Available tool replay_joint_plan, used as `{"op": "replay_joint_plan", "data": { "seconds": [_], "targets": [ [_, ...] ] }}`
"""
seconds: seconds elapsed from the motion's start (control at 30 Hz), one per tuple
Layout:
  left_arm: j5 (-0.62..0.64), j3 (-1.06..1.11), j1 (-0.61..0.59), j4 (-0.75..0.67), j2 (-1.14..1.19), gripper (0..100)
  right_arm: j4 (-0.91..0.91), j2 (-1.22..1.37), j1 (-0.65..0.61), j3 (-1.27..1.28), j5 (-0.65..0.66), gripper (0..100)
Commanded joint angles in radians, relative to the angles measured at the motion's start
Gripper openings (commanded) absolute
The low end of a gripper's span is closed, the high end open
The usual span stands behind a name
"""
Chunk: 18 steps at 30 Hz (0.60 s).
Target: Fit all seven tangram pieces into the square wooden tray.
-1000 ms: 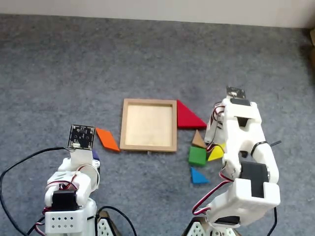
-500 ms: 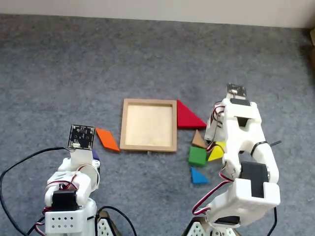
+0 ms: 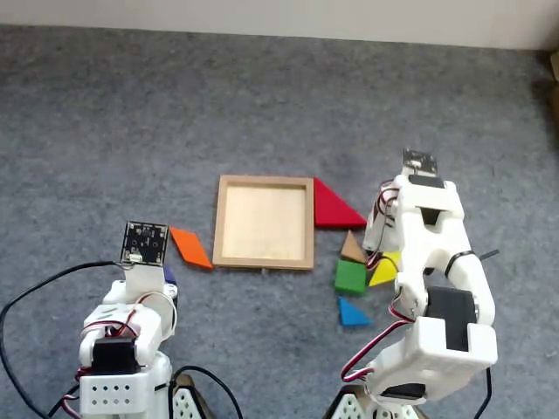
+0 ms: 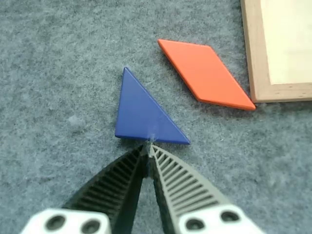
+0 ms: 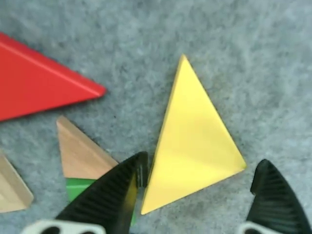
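Where the tray (image 3: 264, 181) sits, grey carpet (image 3: 131, 113) spreads all around.

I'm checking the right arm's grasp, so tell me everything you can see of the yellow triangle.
The flat yellow triangular tangram piece, smooth and painted-looking, lies flat on the grey felt-like mat between the open fingers of the right gripper. One finger is close against one edge, the other stands apart off a corner.

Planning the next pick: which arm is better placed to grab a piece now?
Right. Its open fingers sit either side of the yellow triangle; the left arm's shut fingers only point at the blue triangle.
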Motion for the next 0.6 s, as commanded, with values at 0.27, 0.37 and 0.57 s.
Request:
{"op": "replay_joint_plan", "data": {
  "seconds": [0.27,0.37,0.57],
  "targets": [
    [0.009,0.021,-0.008,0.003,-0.001,3,0.001,-0.004,-0.024,-0.002,-0.012,32.1],
    [0.009,0.021,-0.008,0.003,-0.001,3,0.005,0.050,-0.025,-0.010,-0.012,32.1],
    [0.009,0.021,-0.008,0.003,-0.001,3,0.062,0.145,-0.024,-0.079,-0.012,32.1]
  ]
}}
